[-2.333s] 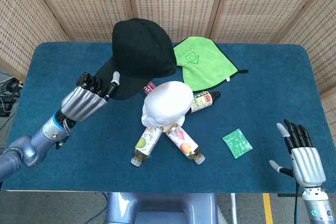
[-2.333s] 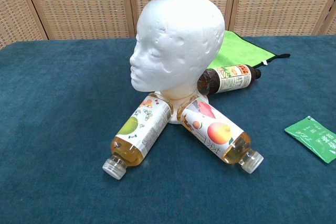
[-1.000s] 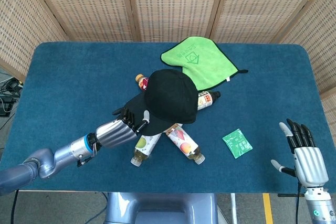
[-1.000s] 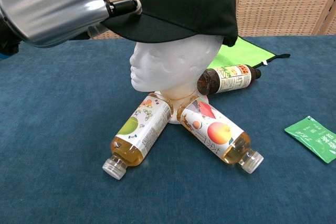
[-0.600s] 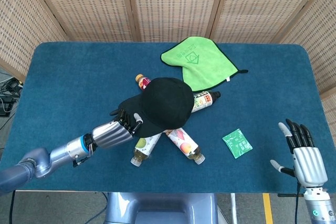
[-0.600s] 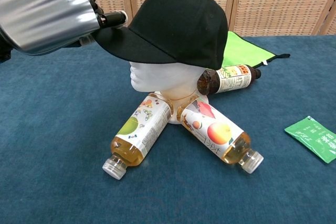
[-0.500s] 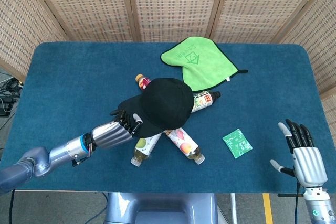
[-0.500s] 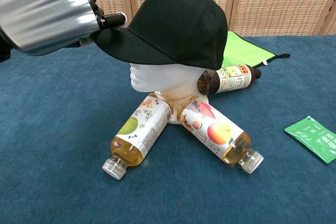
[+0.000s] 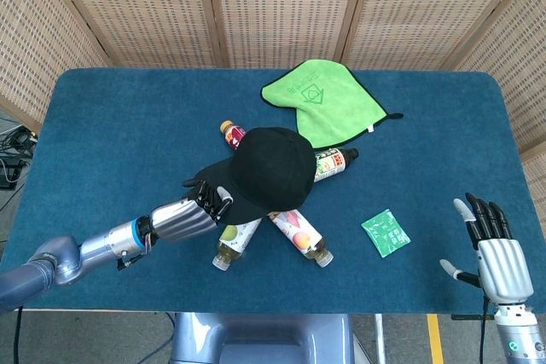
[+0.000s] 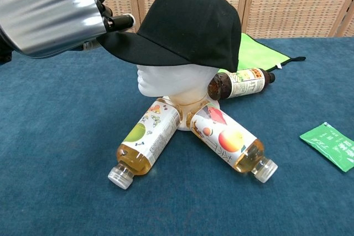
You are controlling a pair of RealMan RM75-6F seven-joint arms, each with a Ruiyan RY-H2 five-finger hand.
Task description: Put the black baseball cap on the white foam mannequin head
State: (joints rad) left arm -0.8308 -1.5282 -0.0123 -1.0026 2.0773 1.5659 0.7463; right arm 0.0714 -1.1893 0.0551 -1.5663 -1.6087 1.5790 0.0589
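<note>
Left hand (image 9: 186,215), low over the near-left of the table (image 9: 102,125), pinching the brim edge of the black baseball cap (image 9: 271,168) between pale-tipped thumb and finger; grasp plain in the chest view, silver back of the hand turned up and toward the camera. Forearm stretched in from the near-left corner, wrist about level, hand aimed up and right toward the centre.

Cap directly ahead of that hand, touching it at the brim. Crown seated over the white foam mannequin head (image 10: 166,84), pulled down far enough to hide the brow, with only lower face and chin showing beneath. Long axis of the cap, brim to back, in line with the forearm: brim toward the left hand, back toward the green cloth (image 9: 328,100). Likely move from here: loosening the pinch and drawing back along that same line, without dragging the brim askew.

Mannequin head upright at mid-table, ringed by four bottles lying on their sides: two juice bottles (image 10: 145,143) splayed toward the near edge, a dark one (image 10: 239,83) behind at the right, a red-labelled one behind at the left.

Right hand (image 9: 496,253) well apart at the near-right corner, fingers straight and spread, grasping nothing; plainly the farther one. Small green packet (image 9: 386,233) between it and the bottles.
</note>
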